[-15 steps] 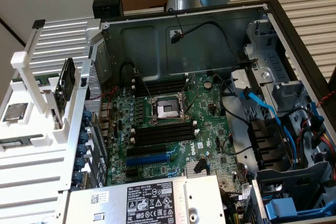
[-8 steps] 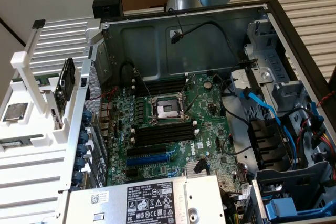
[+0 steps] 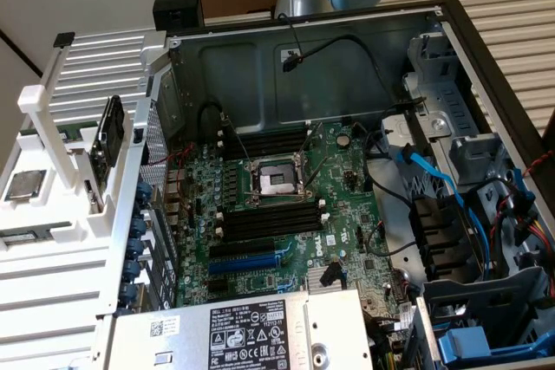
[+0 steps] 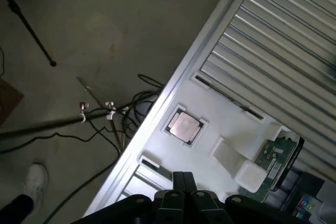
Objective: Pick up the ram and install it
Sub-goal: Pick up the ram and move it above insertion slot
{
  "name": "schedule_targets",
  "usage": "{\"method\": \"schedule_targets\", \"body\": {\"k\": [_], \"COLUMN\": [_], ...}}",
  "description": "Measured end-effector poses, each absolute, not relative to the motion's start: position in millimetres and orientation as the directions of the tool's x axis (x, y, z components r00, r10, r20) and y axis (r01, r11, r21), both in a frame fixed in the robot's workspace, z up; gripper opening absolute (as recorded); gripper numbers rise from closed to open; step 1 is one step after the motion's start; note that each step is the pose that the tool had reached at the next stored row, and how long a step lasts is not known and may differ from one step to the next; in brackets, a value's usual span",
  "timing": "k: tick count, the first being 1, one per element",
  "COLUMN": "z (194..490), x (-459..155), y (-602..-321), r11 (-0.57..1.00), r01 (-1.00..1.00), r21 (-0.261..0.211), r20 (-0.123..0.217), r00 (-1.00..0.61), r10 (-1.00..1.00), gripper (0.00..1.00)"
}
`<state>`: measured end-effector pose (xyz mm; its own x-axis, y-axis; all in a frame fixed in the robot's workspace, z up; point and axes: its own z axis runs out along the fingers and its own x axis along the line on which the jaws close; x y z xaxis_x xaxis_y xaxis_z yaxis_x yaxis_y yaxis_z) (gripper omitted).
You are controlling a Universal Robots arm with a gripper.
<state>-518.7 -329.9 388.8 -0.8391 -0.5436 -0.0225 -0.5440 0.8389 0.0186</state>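
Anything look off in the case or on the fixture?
Nothing spilled or damaged. One oddity: the motherboard's metal-framed CPU socket looks empty, while a square silver processor chip lies on the white ribbed fixture tray. The green ram stick stands in its white holder.

- The exterior view is lit evenly and softly from above. The white rack [image 3: 104,58] and the ribbed tabletop [image 3: 512,15] come out bright.
- The back wall of the case [image 3: 260,75] has a dull sheen, and the corners around the motherboard [image 3: 286,205] sink into shadow.
- In the wrist view the floor [image 4: 79,35] is dim, the white rack washes out pale, and the gripper [image 4: 182,182] is a near-black shape.
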Motion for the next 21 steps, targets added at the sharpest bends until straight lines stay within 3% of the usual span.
{"method": "schedule_targets", "body": {"k": [21], "z": [386.8], "x": [-518.7], "y": [-329.9], "r11": [0.543], "r01": [-0.839], "r21": [0.020], "r20": [-0.021], "r00": [-0.543], "r10": [-0.839], "gripper": [0.10]}}
